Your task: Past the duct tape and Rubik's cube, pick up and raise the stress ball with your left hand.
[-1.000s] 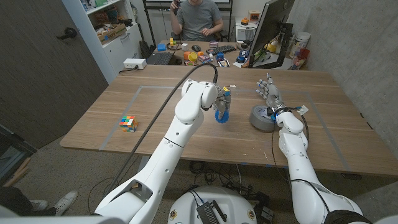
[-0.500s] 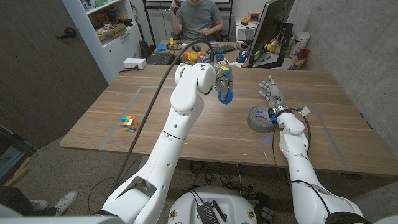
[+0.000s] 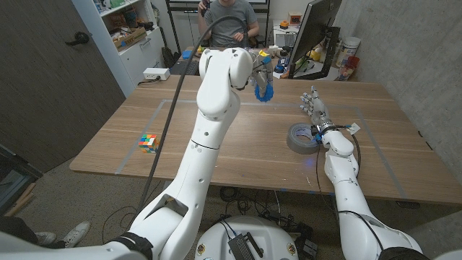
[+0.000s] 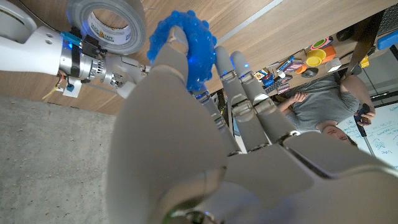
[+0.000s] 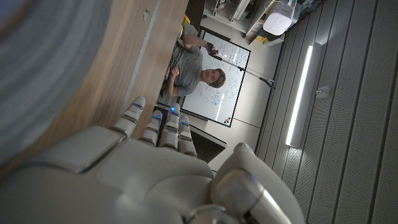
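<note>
Left robot hand (image 3: 260, 78) holds the blue stress ball (image 3: 264, 91) at its fingertips, raised well above the worktop (image 3: 144, 108) near the far edge. Risk: the knobbly ball sits only at the fingertips; any loosening would likely drop it. Left arm extends high. Right robot hand (image 3: 315, 108) is empty, fingers apart, just beside the duct tape (image 3: 302, 137); Rubik's cube (image 3: 149, 142) lies near the left edge

office/lab space. person (image 3: 229, 16) seated at a cluttered desk (image 3: 216, 65) behind the wooden surface (image 3: 130, 130), monitor (image 3: 315, 32), keyboard (image 3: 258, 56), shelving (image 3: 126, 25). whiteboard (image 5: 217, 87) on the wall, concrete walls, carpet.
</note>
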Available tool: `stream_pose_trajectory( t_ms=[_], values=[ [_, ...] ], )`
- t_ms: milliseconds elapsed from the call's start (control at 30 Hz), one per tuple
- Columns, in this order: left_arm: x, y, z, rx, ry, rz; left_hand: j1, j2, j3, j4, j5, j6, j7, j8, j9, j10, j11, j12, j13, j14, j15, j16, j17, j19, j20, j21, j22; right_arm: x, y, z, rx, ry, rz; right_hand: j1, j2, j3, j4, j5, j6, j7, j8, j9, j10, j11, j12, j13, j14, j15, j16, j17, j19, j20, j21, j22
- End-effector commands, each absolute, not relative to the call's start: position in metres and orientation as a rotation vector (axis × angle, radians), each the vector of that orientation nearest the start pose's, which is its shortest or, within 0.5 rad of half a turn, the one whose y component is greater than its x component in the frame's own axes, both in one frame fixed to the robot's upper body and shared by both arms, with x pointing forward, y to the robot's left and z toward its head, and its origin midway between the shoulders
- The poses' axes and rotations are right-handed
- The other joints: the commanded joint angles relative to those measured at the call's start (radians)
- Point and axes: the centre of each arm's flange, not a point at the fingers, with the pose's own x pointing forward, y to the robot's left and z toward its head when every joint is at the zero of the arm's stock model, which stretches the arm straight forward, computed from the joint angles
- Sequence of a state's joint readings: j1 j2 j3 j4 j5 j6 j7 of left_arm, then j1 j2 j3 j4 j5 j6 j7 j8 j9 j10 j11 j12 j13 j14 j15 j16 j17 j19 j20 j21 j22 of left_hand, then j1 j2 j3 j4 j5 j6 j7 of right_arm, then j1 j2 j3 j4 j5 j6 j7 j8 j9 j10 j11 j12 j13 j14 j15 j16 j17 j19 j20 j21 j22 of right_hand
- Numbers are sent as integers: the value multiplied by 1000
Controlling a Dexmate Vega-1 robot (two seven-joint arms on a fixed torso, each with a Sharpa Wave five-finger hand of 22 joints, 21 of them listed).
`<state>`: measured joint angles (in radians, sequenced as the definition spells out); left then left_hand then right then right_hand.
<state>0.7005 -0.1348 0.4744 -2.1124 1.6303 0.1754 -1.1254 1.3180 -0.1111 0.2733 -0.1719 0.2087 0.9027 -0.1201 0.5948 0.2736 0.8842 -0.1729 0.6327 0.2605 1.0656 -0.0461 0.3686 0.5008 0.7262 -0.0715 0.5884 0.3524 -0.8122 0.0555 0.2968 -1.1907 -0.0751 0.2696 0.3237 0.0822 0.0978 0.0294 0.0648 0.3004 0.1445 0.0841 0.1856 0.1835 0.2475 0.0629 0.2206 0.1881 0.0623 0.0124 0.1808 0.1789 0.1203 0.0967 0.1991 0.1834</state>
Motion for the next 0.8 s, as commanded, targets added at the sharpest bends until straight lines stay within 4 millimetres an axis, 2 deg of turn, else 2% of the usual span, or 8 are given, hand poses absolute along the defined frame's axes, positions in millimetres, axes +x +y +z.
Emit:
stream_pose_trajectory(
  t_ms=[33, 300, 800],
  values=[
    [402, 20, 211, 1619, -519, 81, 51, 60, 32, 32, 9, 70, 44, -2, 94, 192, -35, 3, 249, 147, -193, -5, 8, -4, -48, 6, 1, 665, -302, -29, -10, -647, 72, 8, 13, 0, -2, 6, -6, 3, 4, 3, -6, -1, -1, 4, -7, 3, 0, 5, -1, -1, -2, 2],
    [386, 24, 218, 1609, -531, 117, 49, 60, 34, 33, 9, 68, 45, -3, 95, 193, -35, 2, 251, 149, -194, -9, 13, -9, -47, 9, 0, 663, -300, -28, -9, -654, 80, 8, 13, 0, -3, 6, -11, 4, 3, 3, -18, 3, -5, 4, -12, 3, 0, 4, -3, -3, -2, 2],
    [384, 24, 218, 1619, -515, 126, 47, 59, 36, 34, 9, 69, 43, -4, 95, 195, -35, 1, 253, 151, -194, -16, 22, -15, -47, 13, -3, 661, -298, -29, -13, -660, 84, 7, 12, -1, -3, 5, -13, 2, 3, 3, -21, 2, -5, 4, -16, 3, 0, 4, -6, -8, -2, 1]
  ],
)
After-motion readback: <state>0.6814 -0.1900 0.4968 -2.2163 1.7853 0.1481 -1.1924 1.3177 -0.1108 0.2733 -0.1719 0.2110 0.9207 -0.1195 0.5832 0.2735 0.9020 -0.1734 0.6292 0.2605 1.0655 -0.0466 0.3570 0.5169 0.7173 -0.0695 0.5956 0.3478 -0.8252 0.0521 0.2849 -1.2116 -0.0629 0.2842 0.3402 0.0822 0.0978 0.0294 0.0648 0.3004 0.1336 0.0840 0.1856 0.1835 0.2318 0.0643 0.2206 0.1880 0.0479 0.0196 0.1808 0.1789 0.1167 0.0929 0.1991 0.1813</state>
